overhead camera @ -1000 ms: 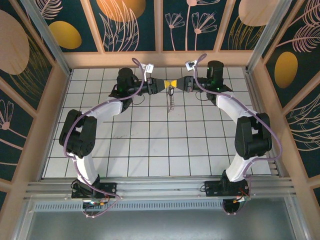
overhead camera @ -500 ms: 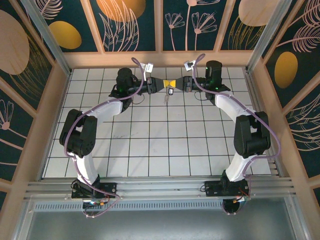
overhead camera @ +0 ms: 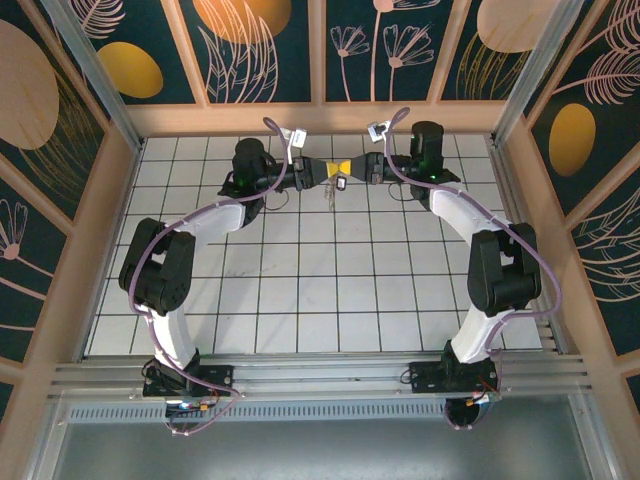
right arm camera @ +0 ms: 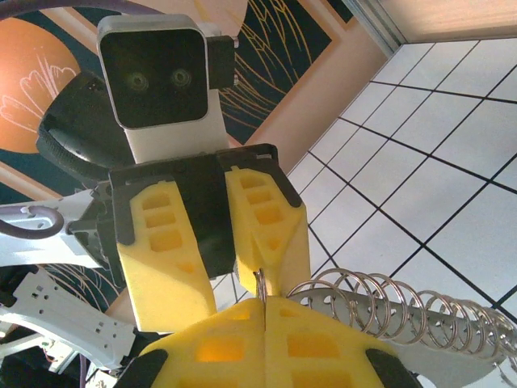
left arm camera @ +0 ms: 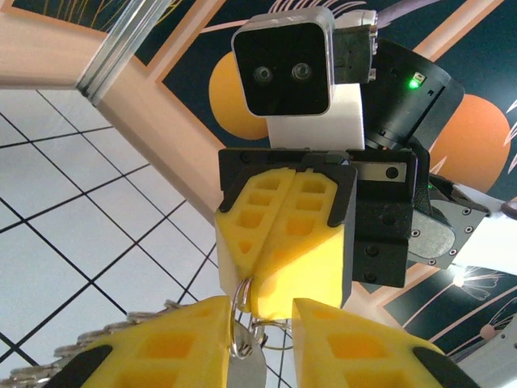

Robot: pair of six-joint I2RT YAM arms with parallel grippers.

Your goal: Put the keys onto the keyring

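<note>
At the back of the tiled floor, my left gripper [overhead camera: 329, 172] and right gripper [overhead camera: 351, 167] meet tip to tip. My right gripper [right arm camera: 265, 314] is shut on a small split ring [right arm camera: 261, 284] of the keyring [right arm camera: 420, 343], a silvery plate that carries several wire rings. My left gripper [left arm camera: 262, 343] is open; the split ring [left arm camera: 237, 319] rests against its left finger and the plate lies in the gap. The keyring [overhead camera: 328, 196] dangles under the fingertips. A small dark-rimmed white tag [overhead camera: 341, 184] hangs just beneath them; how it is attached is too small to tell.
The wooden back wall [overhead camera: 320, 118] stands close behind both grippers. The side walls [overhead camera: 95, 230] border the white tiled floor [overhead camera: 320, 290], which stretches open towards the arm bases [overhead camera: 190, 375].
The keyring hung long and straight below the grippers one second ago; now it is drawn up shorter and sits a little to the left. Both grippers stay tip to tip.
</note>
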